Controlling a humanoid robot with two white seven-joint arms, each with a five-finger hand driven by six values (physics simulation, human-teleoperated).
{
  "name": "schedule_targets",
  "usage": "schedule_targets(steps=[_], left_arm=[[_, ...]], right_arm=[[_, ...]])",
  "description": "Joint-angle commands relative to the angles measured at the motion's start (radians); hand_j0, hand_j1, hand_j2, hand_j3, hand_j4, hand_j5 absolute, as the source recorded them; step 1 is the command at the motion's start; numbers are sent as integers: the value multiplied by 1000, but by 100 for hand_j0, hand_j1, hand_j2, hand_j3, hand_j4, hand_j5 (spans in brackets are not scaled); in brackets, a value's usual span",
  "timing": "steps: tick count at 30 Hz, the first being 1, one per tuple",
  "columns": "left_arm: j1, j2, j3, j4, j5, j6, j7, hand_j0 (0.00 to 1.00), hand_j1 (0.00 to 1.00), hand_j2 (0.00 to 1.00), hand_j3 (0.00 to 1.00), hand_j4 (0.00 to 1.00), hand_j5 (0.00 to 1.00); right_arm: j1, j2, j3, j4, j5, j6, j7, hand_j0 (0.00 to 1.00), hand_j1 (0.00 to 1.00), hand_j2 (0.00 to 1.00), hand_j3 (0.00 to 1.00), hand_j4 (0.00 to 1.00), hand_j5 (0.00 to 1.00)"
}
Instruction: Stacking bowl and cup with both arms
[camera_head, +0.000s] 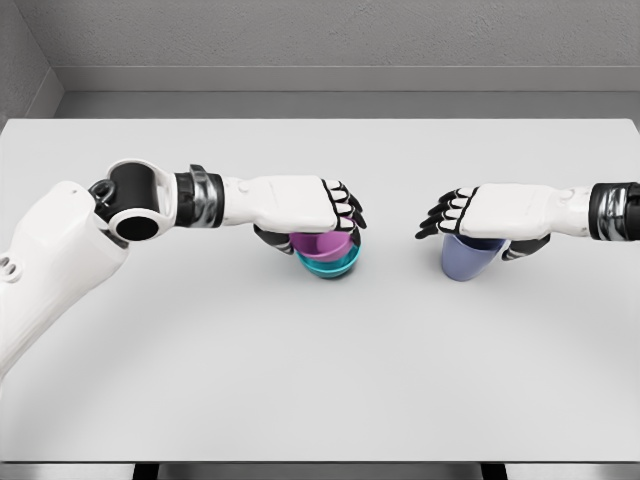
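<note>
Left robot hand (305, 205) grips purple bowl (322, 246) from above.

A bare, simulated test room, more lab bench than home. A plain pale grey surface (320, 380) fills nearly the whole view, smooth and unmarked, with flat even light. At 12 o'clock a grey textured wall (340, 35) rises behind it, meeting a darker floor strip (330, 104); at 10 o'clock a side wall (20, 60) closes the corner.
</note>
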Motion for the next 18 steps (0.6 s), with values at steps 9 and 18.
schedule_targets(steps=[9,18], left_arm=[[2,1,0,1,-4,3,1,88,88,88,88,88,88],[0,-2,2,0,-2,3,1,100,100,100,100,100,100]], right_arm=[[2,-2,-1,-1,-4,2,0,100,100,100,100,100,100],[3,-1,1,-1,-5,2,0,100,100,100,100,100,100]])
